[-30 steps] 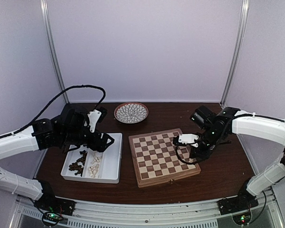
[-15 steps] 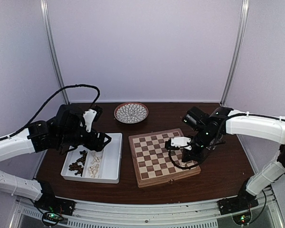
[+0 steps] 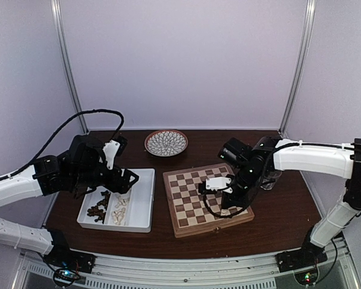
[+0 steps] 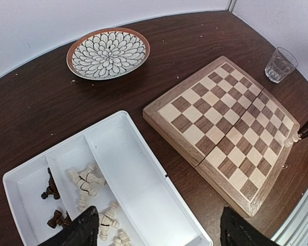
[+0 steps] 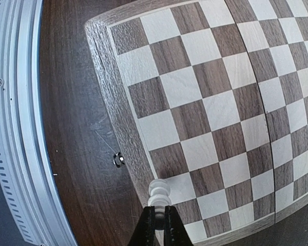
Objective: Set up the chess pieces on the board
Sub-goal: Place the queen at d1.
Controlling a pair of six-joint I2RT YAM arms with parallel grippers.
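Note:
The board [image 3: 192, 208] lies right of centre, its checks seen close in the right wrist view [image 5: 210, 77]. My right gripper [image 3: 220, 203] hangs over the board's near right part, shut on a cream-white chess piece [image 5: 159, 191] whose turned end sticks out past the fingertips [image 5: 159, 212], above a light square by the rim. That piece [image 4: 292, 138] also shows at the right edge of the left wrist view. My left gripper [image 3: 127, 178] stands wide open [image 4: 161, 233] above the white tray [image 4: 138, 169]. Cream pieces [image 4: 87, 179] and dark brown pieces [image 4: 54, 190] lie in the tray's narrow compartments.
A round patterned plate [image 3: 166, 142] sits at the back, also in the left wrist view [image 4: 108, 52]. A clear glass [image 4: 281, 64] stands beyond the board's far right corner. The metal frame rail [image 5: 15, 128] runs along the table's near edge.
My right arm has swung left from the board's right edge to over its near right squares, carrying the cream piece. The left arm has drifted slightly left above the tray.

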